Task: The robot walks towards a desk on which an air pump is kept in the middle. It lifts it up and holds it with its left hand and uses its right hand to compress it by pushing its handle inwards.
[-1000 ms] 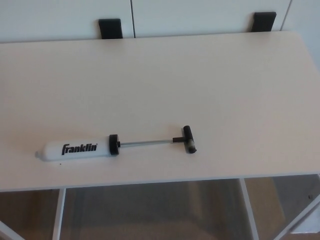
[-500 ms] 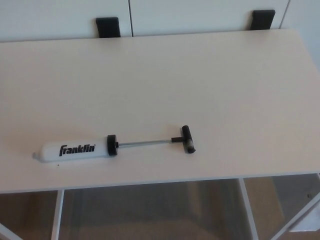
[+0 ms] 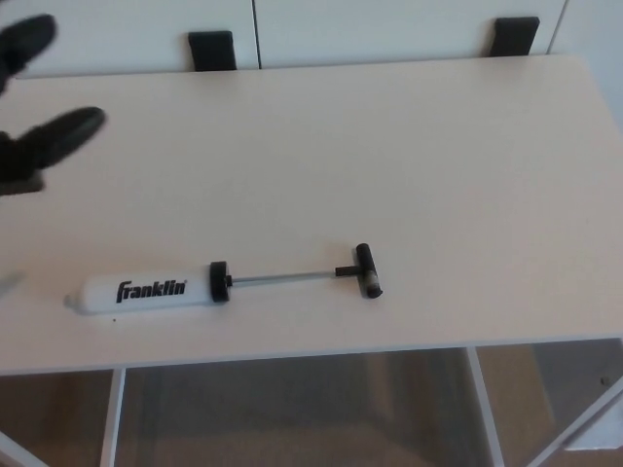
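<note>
1. The air pump lay flat on the pale surface, near its front edge and left of the middle.
2. Its white barrel, printed "Franklin", pointed to the picture's left; a black collar closed the barrel's right end.
3. A thin metal rod ran out from the collar to the black T-handle, so the pump stood drawn out.
4. The left hand showed at the upper left edge, blurred, its black fingers spread apart and grasping nothing.
5. That hand hung well apart from the pump, toward the far left side.
6. The right hand did not show.
7. Two black brackets sat behind the surface's far edge.
</note>
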